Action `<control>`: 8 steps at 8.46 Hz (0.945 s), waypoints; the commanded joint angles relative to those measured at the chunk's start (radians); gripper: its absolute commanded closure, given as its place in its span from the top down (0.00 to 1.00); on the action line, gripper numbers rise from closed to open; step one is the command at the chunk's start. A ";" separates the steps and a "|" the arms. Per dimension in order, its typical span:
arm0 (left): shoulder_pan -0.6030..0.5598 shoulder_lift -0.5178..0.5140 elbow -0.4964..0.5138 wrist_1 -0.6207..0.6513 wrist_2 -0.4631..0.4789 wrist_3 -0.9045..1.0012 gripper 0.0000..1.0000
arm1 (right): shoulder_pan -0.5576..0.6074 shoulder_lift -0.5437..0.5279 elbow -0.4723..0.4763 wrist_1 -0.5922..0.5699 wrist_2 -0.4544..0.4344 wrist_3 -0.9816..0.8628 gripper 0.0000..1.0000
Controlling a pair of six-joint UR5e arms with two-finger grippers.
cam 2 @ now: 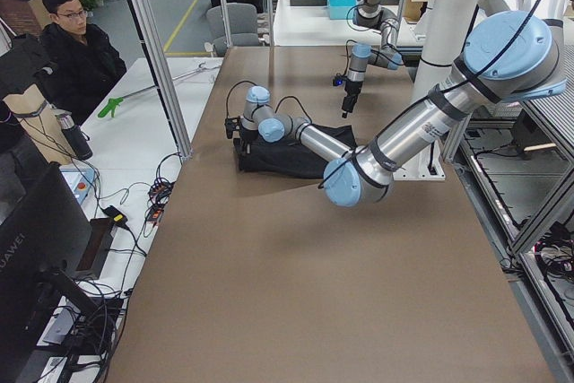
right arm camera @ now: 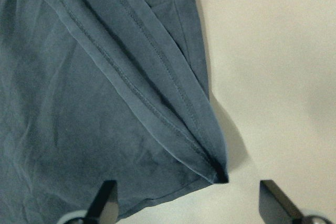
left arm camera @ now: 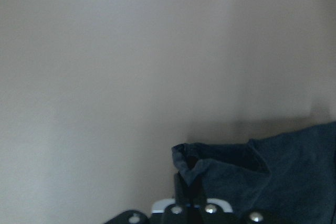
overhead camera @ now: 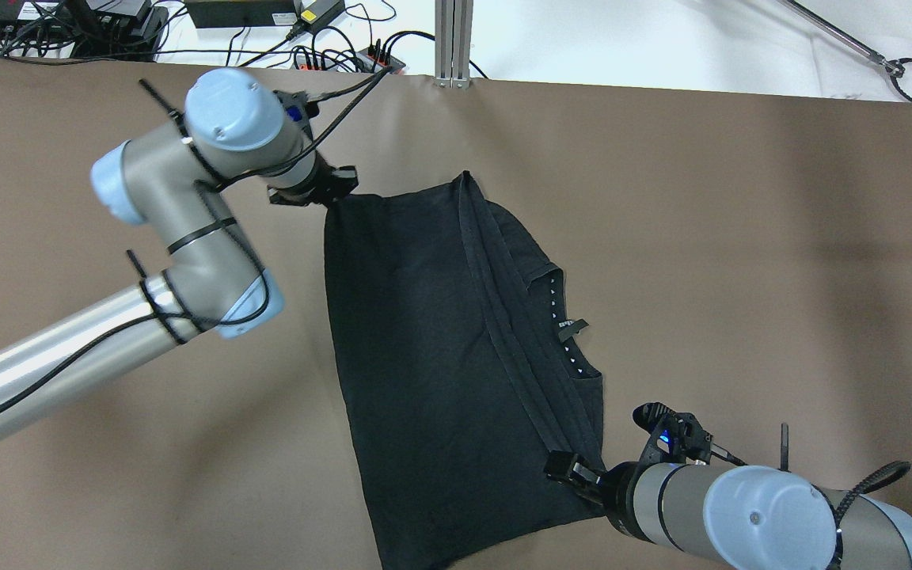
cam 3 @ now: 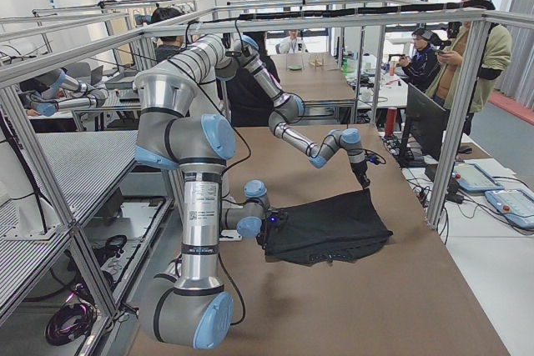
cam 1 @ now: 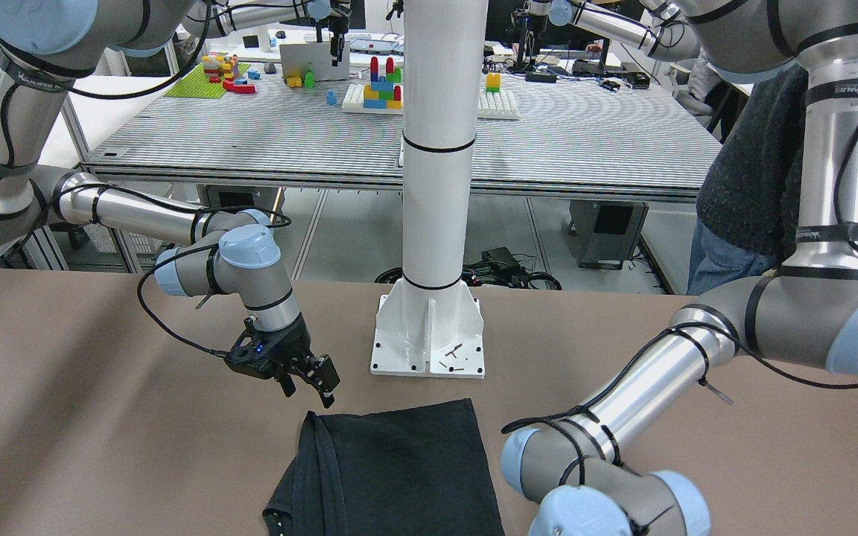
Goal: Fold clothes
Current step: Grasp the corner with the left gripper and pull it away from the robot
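The clothes (overhead camera: 440, 340) are one black garment, folded lengthwise on the brown table, with its collar and label (overhead camera: 575, 326) at the right edge. My left gripper (overhead camera: 337, 194) is shut on the garment's far left corner (left arm camera: 190, 169), which is raised a little off the table. My right gripper (overhead camera: 579, 475) is open at the near right corner. In the right wrist view, that hemmed corner (right arm camera: 218, 174) lies between the spread fingers (right arm camera: 107, 198). The front-facing view shows the right gripper (cam 1: 308, 387) just above the clothes (cam 1: 407, 469).
The white pillar (cam 1: 436, 186) stands on its bolted base (cam 1: 429, 342) at the table's robot side, close behind the garment. A person in a dark sweater (cam 1: 749, 171) stands behind my left arm. Cables (overhead camera: 329, 47) lie beyond the far edge. Bare brown tabletop (overhead camera: 741, 237) surrounds the garment.
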 commanded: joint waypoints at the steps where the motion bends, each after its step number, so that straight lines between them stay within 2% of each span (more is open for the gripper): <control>1: 0.000 -0.266 0.453 -0.227 0.076 0.010 0.00 | 0.023 0.001 -0.001 0.000 -0.001 0.000 0.95; 2: 0.000 -0.282 0.462 -0.229 0.077 0.015 0.03 | 0.023 0.001 -0.001 0.000 -0.021 -0.002 0.95; 3: 0.000 -0.261 0.435 -0.227 0.078 0.018 0.66 | 0.025 0.018 -0.003 0.000 -0.043 -0.002 0.95; 4: 0.002 -0.251 0.392 -0.218 0.081 0.030 0.94 | 0.024 0.022 -0.004 0.000 -0.078 -0.002 0.95; 6: -0.007 -0.143 0.242 -0.212 0.083 0.044 0.94 | 0.028 0.024 -0.007 0.000 -0.126 -0.009 0.95; 8: -0.012 -0.039 0.103 -0.214 0.084 0.050 0.94 | 0.048 0.079 -0.022 -0.032 -0.138 0.010 0.95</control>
